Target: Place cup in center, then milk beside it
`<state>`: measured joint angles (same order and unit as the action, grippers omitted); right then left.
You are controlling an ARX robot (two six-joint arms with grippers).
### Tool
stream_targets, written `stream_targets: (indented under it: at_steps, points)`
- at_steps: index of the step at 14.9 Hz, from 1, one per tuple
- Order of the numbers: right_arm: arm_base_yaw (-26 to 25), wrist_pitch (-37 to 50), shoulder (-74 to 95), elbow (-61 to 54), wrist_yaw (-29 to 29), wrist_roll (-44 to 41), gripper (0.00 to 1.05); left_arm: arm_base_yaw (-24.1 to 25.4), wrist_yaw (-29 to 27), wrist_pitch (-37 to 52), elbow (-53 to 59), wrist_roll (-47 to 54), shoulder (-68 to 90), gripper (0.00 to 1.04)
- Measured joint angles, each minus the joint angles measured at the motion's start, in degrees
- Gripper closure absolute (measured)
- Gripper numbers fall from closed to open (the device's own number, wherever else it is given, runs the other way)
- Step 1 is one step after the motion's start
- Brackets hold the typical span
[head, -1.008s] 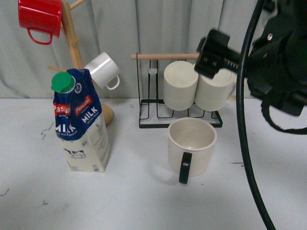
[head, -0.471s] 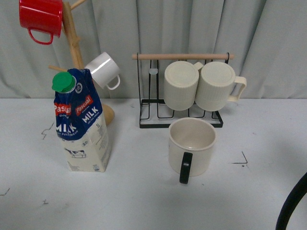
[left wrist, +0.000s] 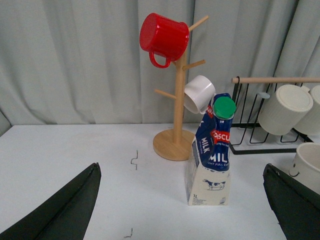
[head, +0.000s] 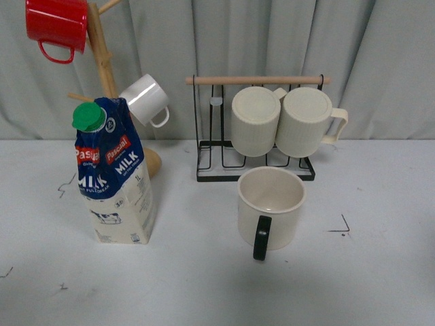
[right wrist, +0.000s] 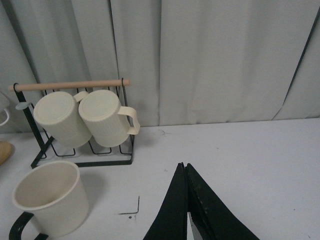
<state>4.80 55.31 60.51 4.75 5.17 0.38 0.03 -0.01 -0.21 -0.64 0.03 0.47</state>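
Observation:
The cup (head: 271, 207), a wide cream mug with a black handle turned toward me, stands upright on the white table just in front of the black rack; it also shows in the right wrist view as the cup (right wrist: 49, 198). The milk (head: 114, 171), a blue-topped carton with a green cap, stands upright to the cup's left, near the wooden mug tree. In the left wrist view the milk (left wrist: 212, 156) stands ahead of my open left gripper (left wrist: 182, 200), whose fingers are spread wide and hold nothing. My right gripper (right wrist: 184, 167) is shut and empty, off to the cup's right. Neither arm shows in the front view.
A black wire rack (head: 255, 170) with a wooden bar holds two ribbed cream mugs (head: 280, 122). A wooden mug tree (head: 105, 68) carries a red mug (head: 56, 24) and a small white mug (head: 146, 99). Grey curtains (head: 224, 41) close off the back.
The right arm, which filled the upper right of the front view a second ago, has pulled out of that view. The cup and milk have not moved.

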Motion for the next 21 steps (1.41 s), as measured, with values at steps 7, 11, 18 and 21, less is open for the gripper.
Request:
stream_targets:
  at_steps: [7,11,18,21]
  points:
    - [-4.8,-18.3,-22.3,-4.0,-5.0,0.0,1.03,0.0,0.0,0.0,0.0,0.0,0.0,0.07]
    - [-4.8,-27.8,-32.8,-4.1,-5.0,0.0,1.03,0.0,0.0,0.0,0.0,0.0,0.0,0.07]
    - [-4.8,-39.9,-45.3,-4.1,-5.0,0.0,1.03,0.0,0.0,0.0,0.0,0.0,0.0,0.07]
    - [-4.8,-43.6,-48.9,-4.1,-5.0,0.0,1.03,0.0,0.0,0.0,0.0,0.0,0.0,0.07]
